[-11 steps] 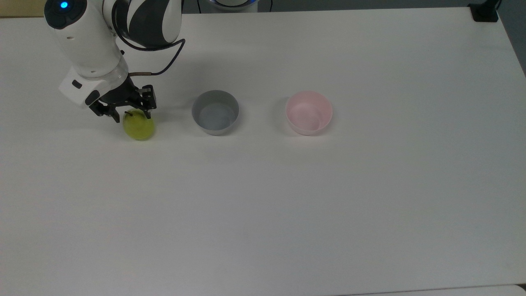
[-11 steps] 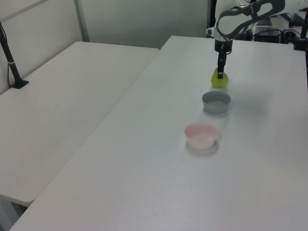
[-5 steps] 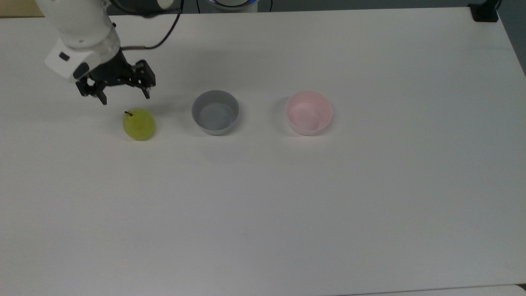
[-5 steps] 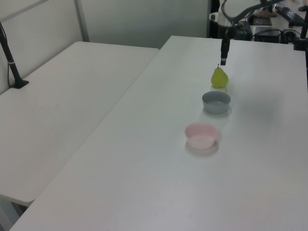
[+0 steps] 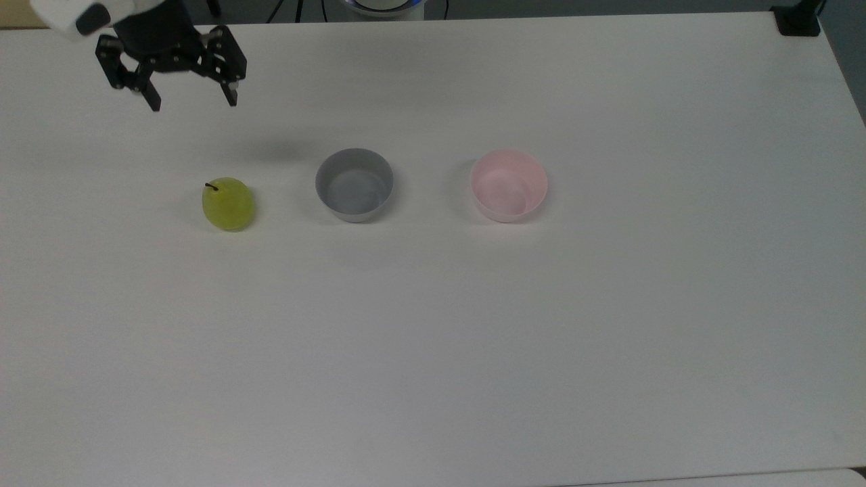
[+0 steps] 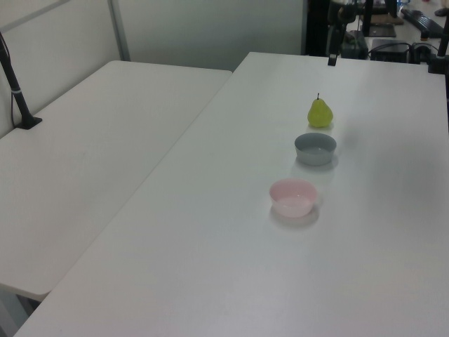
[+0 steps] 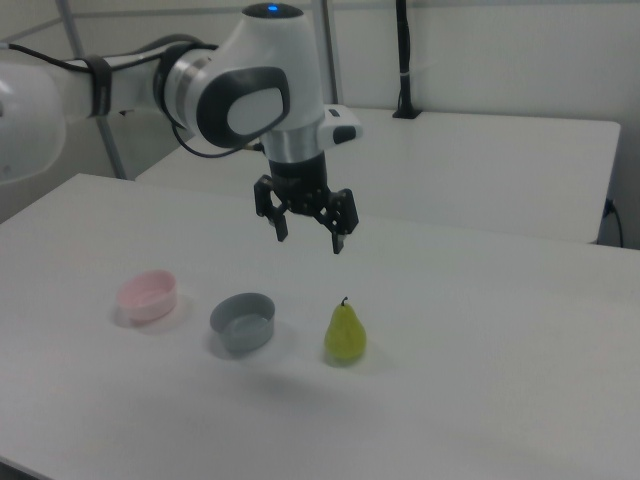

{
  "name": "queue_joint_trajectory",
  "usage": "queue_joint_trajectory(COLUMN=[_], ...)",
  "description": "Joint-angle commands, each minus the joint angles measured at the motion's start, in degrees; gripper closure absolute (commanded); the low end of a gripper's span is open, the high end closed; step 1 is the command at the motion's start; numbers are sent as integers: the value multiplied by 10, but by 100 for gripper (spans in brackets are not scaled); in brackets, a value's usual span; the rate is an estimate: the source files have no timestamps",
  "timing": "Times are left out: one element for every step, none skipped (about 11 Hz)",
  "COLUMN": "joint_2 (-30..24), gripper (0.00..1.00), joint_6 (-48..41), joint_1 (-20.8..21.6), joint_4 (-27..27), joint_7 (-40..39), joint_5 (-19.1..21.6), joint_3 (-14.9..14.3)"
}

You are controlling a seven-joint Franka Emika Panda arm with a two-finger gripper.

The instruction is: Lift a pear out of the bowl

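The yellow-green pear (image 5: 229,203) (image 6: 320,112) (image 7: 345,333) stands upright on the white table, stem up, outside both bowls. The pale pink bowl (image 5: 509,185) (image 6: 293,196) (image 7: 148,295) is empty and sits at the far end of the row from the pear. My gripper (image 5: 193,100) (image 7: 309,239) hangs open well above the pear, with nothing between its fingers. In the left view only a fingertip (image 6: 331,60) shows near the top edge.
A grey bowl (image 5: 354,184) (image 6: 315,148) (image 7: 242,321) stands empty between the pear and the pink bowl. The white table (image 5: 473,338) stretches wide around the three things. A second table (image 6: 84,168) lies on the left view's left.
My gripper let go of the pear and rose straight up from it, its fingers spreading wider. The pear stayed upright in place.
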Motion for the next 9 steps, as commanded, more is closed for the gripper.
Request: queue_joint_trajectory(joint_2=[-50, -59, -71, -79, -81, -81, -87, -87, -86], gripper=[0, 0, 0, 0, 0, 0, 0, 0, 0], joint_6=[-70, -81, -85, -91, -105, -113, -116, -115, -113], joint_1=[12, 16, 29, 38, 52, 62, 65, 64, 60], joint_4=[5, 6, 6, 12, 18, 21, 21, 21, 20], joint_7=[58, 69, 103, 151, 185, 199, 201, 197, 191], joint_5=[-10, -11, -13, -25, -35, -40, -42, -43, -45], joint_3=[4, 14, 14, 16, 17, 21, 34, 50, 66])
